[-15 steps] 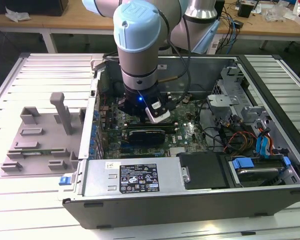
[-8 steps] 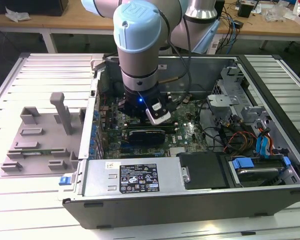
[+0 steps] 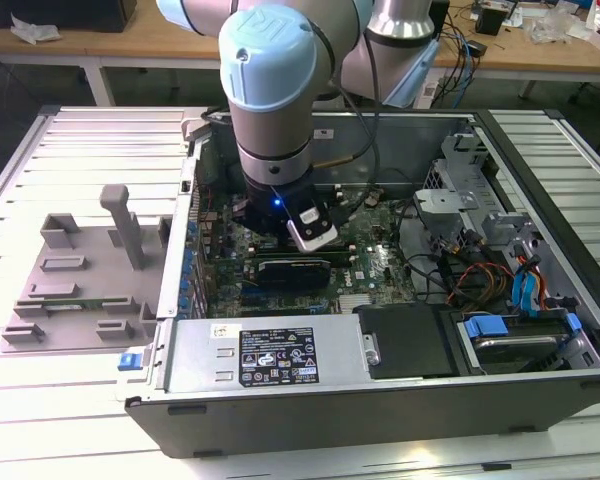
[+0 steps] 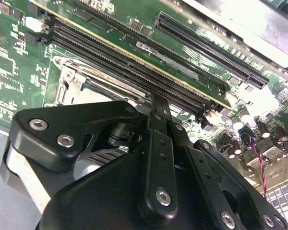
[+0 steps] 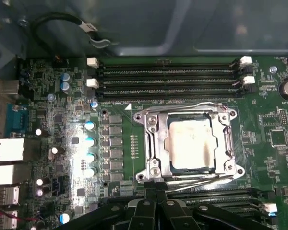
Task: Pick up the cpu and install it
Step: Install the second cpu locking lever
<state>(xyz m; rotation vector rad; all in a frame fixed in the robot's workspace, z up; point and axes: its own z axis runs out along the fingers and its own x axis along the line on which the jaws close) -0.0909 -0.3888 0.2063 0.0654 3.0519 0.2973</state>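
Observation:
The cpu (image 5: pixel 189 143), a silvery-grey square chip, lies flat inside the silvery socket frame, and the frame's metal bracket (image 5: pixel 229 143) borders it. In the first wrist view my gripper (image 5: pixel 156 192) is just beside the socket's near edge, with its black fingers pressed together and nothing between them. In the second wrist view the gripper (image 4: pixel 154 103) tapers to a point over the socket's metal bracket (image 4: pixel 72 81), next to the memory slots. The exterior view shows the arm's wrist (image 3: pixel 275 150) reaching down into the open computer case (image 3: pixel 540 180), over the motherboard.
Long black memory slots (image 5: pixel 168 79) run beside the socket. The case also holds a power supply (image 3: pixel 270 355), a drive bay with blue tabs (image 3: pixel 510 335) and loose cables (image 3: pixel 470 275). A grey fixture tray (image 3: pixel 80 290) lies on the slatted table at the exterior view's left.

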